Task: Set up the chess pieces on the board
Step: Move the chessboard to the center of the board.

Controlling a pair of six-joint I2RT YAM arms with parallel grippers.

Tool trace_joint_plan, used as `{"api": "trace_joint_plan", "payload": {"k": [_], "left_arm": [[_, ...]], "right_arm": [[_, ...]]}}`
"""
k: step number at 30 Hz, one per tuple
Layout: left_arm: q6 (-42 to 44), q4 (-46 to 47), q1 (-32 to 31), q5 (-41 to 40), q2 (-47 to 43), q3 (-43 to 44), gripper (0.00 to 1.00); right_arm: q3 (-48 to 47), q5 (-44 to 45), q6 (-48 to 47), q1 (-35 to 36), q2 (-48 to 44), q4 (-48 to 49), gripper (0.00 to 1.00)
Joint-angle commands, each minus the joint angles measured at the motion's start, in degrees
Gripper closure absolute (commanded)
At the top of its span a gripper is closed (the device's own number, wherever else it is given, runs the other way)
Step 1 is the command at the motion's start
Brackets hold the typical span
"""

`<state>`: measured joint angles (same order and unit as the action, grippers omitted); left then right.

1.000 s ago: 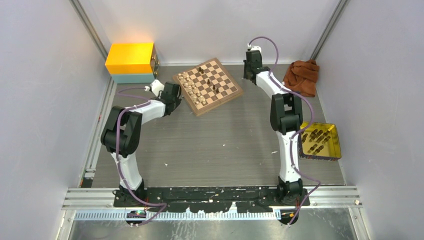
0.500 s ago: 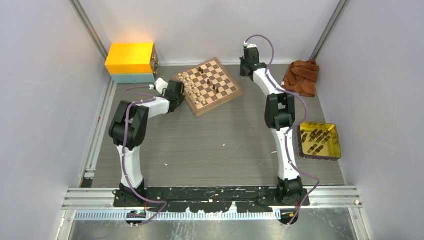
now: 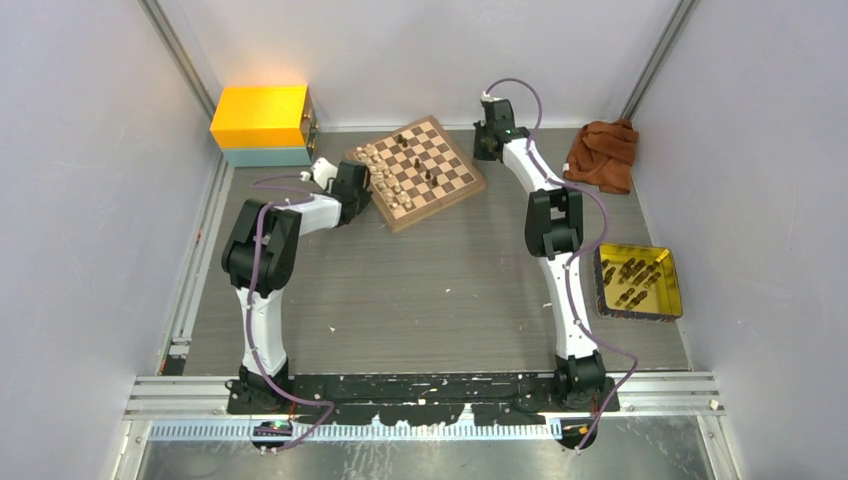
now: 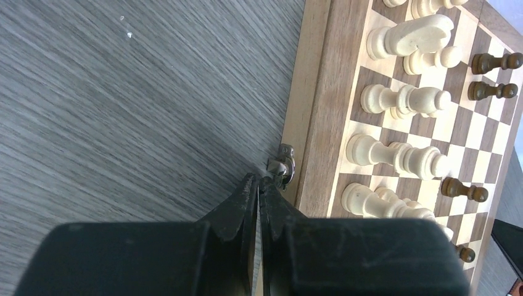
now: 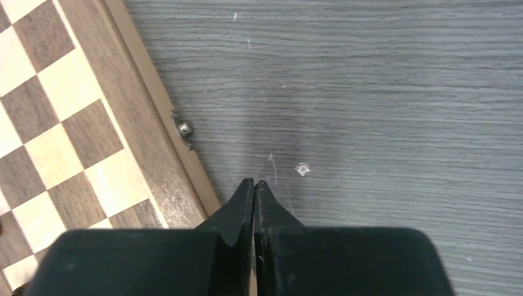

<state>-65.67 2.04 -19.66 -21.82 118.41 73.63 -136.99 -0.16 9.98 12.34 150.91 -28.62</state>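
Note:
The board [image 3: 447, 164] lies turned at an angle at the back of the table. Cream chess pieces [image 3: 384, 176] stand along its left side and a few dark ones [image 3: 428, 174] further in. My left gripper [image 3: 357, 194] is shut and empty. In the left wrist view its tips [image 4: 259, 182] sit at the board's tan border [image 4: 321, 111], right by a small metal clasp [image 4: 282, 168]. Cream pieces [image 4: 402, 98] and dark pawns [image 4: 493, 61] stand beyond. My right gripper [image 3: 487, 143] is shut and empty, its tips [image 5: 254, 184] just off the board's far-right edge [image 5: 161, 160].
A yellow tray [image 3: 671, 283] at the right holds several dark pieces [image 3: 630, 280]. An orange and teal box [image 3: 262, 122] stands at the back left. A brown cloth [image 3: 603, 152] lies at the back right. A metal fitting [image 5: 183, 129] sticks out from the board's edge.
My right arm has swung left, bringing its gripper close to the board's right edge. The left arm has shifted right, nearer the board's left edge. Both grippers stay shut.

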Motion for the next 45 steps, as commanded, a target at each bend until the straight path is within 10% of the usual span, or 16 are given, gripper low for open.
{"api": "trace_joint_plan", "payload": {"k": [1, 45], "left_arm": [[-0.84, 2.83, 0.04, -0.73, -0.62, 0.74, 0.93], [1.13, 5.41, 1.13, 2.45, -16.81, -19.56, 1.00]], "right_arm": [[-2.58, -3.29, 1.54, 1.53, -0.34, -0.19, 0.96], [42.15, -0.52, 7.84, 10.16, -24.35, 16.09, 0.99]]}}
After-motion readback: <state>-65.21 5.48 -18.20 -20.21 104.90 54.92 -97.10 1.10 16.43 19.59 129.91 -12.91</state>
